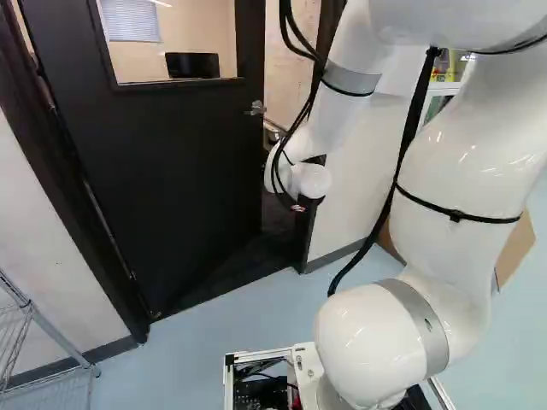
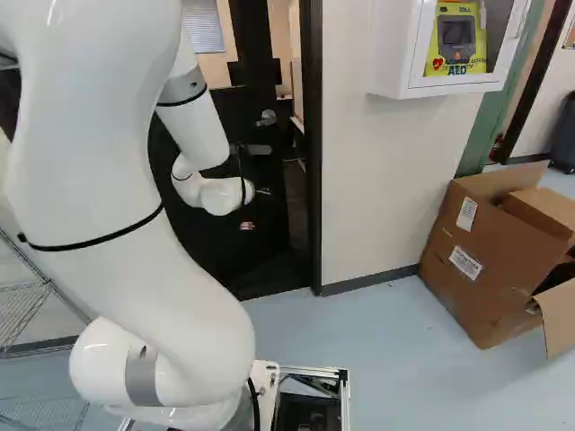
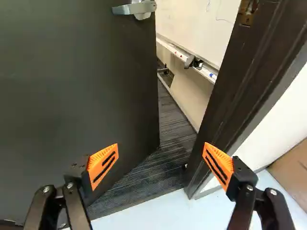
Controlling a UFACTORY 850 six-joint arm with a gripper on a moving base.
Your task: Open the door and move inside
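Blk door w/ window (image 1: 171, 154) is part open, swung inward, w/ a gap btwn its free edge & the dark door frame (image 3: 230, 86). Lever handle (image 1: 256, 108) is on the door near that edge, apart from the end effector (image 2: 247, 225). Wrist view: end effector (image 3: 161, 165) has its fingers spread wide, orange pads (image 3: 103, 165) well apart, facing the doorway. Striped carpet (image 3: 165, 143) & whiteboard (image 3: 196, 21) show thru the gap. R base view: AED cabinet (image 2: 404, 45) on the wall, open cardboard box (image 2: 476, 260) on the floor at R.
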